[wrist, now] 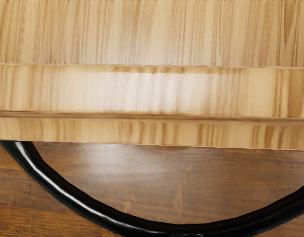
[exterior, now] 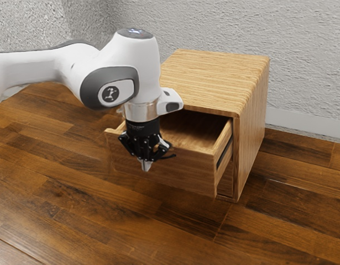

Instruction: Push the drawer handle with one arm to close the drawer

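Note:
In the exterior view my gripper (exterior: 146, 166) points down just outside the drawer's front panel (exterior: 186, 171), its fingertips together. The drawer is pulled partway out of the wooden cabinet (exterior: 252, 116). Part of the black handle (exterior: 168, 157) sticks out beside the fingers; the rest is hidden behind them. Seen from the hand, the handle (wrist: 82, 202) is a glossy black arc curving out from the light wooden drawer front (wrist: 152, 94). Whether the fingers touch the handle cannot be told.
Dark wooden floor (exterior: 103, 221) surrounds the cabinet. A textured grey wall (exterior: 308, 61) rises behind it, with a pale baseboard (exterior: 308, 128) along its foot. The cabinet's flat top (exterior: 214, 77) stands higher than the drawer, beside the arm.

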You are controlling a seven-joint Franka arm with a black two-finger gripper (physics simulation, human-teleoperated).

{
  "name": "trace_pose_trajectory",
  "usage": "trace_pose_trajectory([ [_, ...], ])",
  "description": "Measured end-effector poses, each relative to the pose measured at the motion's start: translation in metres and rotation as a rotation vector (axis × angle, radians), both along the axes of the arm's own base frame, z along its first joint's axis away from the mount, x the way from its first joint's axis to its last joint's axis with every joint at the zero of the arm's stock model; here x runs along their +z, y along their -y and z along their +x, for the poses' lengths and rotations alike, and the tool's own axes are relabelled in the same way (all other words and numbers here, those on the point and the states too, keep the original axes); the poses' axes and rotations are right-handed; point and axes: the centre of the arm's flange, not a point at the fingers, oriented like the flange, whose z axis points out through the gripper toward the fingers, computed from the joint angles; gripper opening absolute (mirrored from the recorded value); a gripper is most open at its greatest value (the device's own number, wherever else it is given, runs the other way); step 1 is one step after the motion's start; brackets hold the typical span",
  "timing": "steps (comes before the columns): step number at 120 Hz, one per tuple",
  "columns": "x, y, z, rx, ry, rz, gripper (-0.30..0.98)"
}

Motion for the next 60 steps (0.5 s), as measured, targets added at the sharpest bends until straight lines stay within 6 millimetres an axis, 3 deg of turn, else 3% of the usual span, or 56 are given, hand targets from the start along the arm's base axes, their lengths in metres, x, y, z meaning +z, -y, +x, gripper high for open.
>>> trace_pose_trajectory([
  [60,-0.003,0.011,0.052,-0.106,0.06,0.029,-0.1],
])
